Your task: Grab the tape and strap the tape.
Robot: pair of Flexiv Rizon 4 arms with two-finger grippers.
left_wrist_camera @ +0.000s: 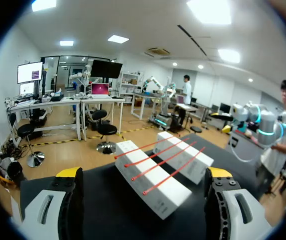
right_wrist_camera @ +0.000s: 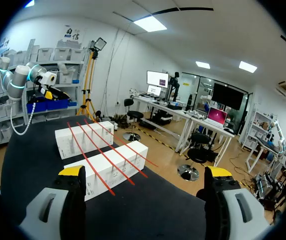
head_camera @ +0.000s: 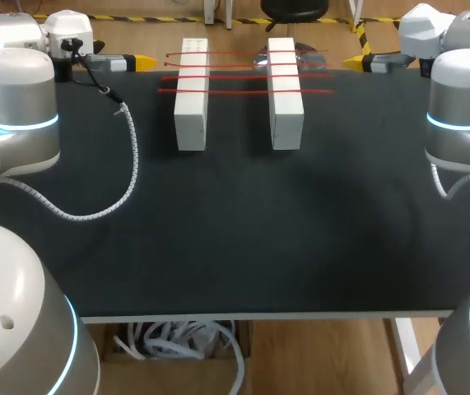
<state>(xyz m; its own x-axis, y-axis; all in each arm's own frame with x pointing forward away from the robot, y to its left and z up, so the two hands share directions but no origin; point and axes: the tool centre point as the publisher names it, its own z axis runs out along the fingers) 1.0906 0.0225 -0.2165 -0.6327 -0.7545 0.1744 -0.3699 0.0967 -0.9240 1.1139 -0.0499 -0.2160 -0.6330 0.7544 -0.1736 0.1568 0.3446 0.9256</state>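
Overhead first: four thin red tapes lie across two white blocks in the upper middle of the frame, bridging the gap between them. The left hand sits upper left, the right hand upper right, both well apart from the tapes.

Left wrist: fingers spread wide, nothing held, tapes ahead.

Right wrist: likewise released, tapes ahead.

Those tapes look light, narrow, bendy, probably slick. I'd pinch one at an overhanging end, or mid-span between the blocks.

Four red tapes are laid across two white blocks on the black table, ahead of the wide-spread gripper.
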